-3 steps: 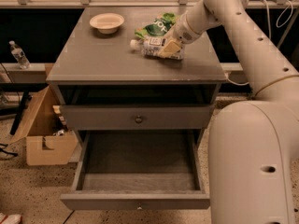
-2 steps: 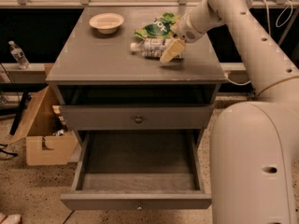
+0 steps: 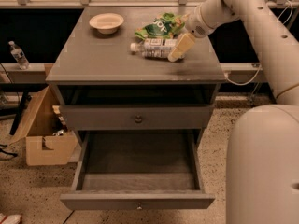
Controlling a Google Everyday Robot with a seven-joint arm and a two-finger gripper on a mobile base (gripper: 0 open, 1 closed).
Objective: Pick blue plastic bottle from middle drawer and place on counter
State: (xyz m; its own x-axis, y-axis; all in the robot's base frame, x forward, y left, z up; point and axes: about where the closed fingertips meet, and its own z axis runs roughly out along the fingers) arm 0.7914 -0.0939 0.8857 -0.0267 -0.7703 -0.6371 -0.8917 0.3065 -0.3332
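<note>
The blue plastic bottle [image 3: 154, 48] lies on its side on the counter [image 3: 103, 59], white cap to the left, just in front of a green bag [image 3: 159, 28]. My gripper [image 3: 180, 47] hangs over the counter at the bottle's right end, close beside it, with the arm reaching in from the upper right. The middle drawer [image 3: 138, 200] is pulled out below, and its grey inside shows nothing in it.
A pale bowl [image 3: 106, 22] sits at the counter's back left. The taller-fronted drawer [image 3: 138, 119] above the open one is closed. A cardboard box [image 3: 42, 136] stands on the floor at left, a small clear bottle [image 3: 17, 55] on a ledge beyond. My white base [image 3: 261, 167] fills the right.
The gripper has moved a little to the right, off the bottle's body toward its right end. The bottle has stayed lying on the counter.
</note>
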